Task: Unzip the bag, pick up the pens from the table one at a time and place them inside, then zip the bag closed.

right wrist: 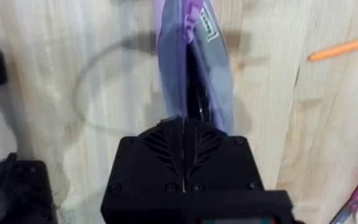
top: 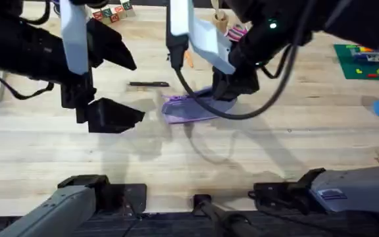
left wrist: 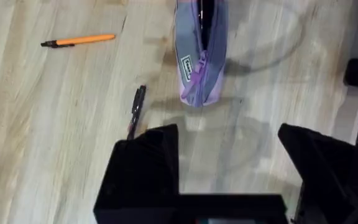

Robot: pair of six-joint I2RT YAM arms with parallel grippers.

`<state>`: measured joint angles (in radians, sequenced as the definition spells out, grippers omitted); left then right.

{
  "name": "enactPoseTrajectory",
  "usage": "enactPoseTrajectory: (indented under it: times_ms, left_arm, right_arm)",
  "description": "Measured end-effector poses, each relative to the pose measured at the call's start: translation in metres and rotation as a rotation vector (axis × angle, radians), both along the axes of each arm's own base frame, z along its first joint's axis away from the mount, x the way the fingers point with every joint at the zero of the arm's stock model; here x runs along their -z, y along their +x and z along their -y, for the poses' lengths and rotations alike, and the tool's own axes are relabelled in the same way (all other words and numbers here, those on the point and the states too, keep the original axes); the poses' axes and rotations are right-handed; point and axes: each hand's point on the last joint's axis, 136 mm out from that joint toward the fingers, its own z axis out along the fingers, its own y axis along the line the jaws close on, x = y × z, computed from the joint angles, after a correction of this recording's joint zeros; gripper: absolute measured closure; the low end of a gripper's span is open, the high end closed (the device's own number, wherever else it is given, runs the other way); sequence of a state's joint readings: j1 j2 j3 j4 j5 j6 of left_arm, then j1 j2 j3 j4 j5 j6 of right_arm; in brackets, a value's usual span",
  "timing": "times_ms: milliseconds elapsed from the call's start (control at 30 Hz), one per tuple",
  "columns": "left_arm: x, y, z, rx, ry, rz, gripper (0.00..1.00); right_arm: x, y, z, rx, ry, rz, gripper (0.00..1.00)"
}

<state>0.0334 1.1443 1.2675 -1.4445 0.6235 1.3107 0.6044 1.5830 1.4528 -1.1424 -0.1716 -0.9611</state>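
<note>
Right gripper (right wrist: 185,121), fingers pressed together above open bag (left wrist: 199,59); left gripper (left wrist: 229,155) spread, pens (left wrist: 79,41) untouched.

We see a pale wooden plank table (left wrist: 55,155) w/ visible grain, matt finish. The small lavender fabric pouch (left wrist: 199,62) looks soft, creased cloth, w/ a greyish panel. The slim orange pen (left wrist: 79,41) and the slim black pen (left wrist: 137,109) look smooth plastic. The right arm's black gripper (right wrist: 185,134) is matt, ribbed plastic.
</note>
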Motion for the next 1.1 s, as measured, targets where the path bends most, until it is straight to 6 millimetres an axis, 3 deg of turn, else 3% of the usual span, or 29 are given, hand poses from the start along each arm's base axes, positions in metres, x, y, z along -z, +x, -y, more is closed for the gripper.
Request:
enactPoseTrajectory:
  times_ms: [500,667,833,900,1067,1100]
  left_arm:
    - [0.0,0.0,0.0,0.0,0.0,0.0,0.007]
    - [0.0,0.0,0.0,0.0,0.0,0.0,0.006]
    - [0.0,0.0,0.0,0.0,0.0,0.001,0.007]
    - [0.0,0.0,0.0,0.0,0.0,0.0,0.006]
    - [0.0,0.0,0.0,0.0,0.0,0.0,0.006]
    - [0.0,0.0,0.0,0.0,0.0,0.0,0.006]
  right_arm:
    - [0.06,0.014,-0.02,-0.048,-0.029,-0.124,0.971]
    - [0.065,0.014,-0.021,-0.049,-0.033,-0.139,0.964]
    - [0.064,0.014,-0.021,-0.049,-0.033,-0.139,0.892]
    - [0.064,0.014,-0.021,-0.049,-0.033,-0.139,0.726]
    - [0.064,0.015,-0.022,-0.062,-0.03,-0.13,0.044]
    - [0.064,0.015,-0.022,-0.063,-0.03,-0.128,0.018]
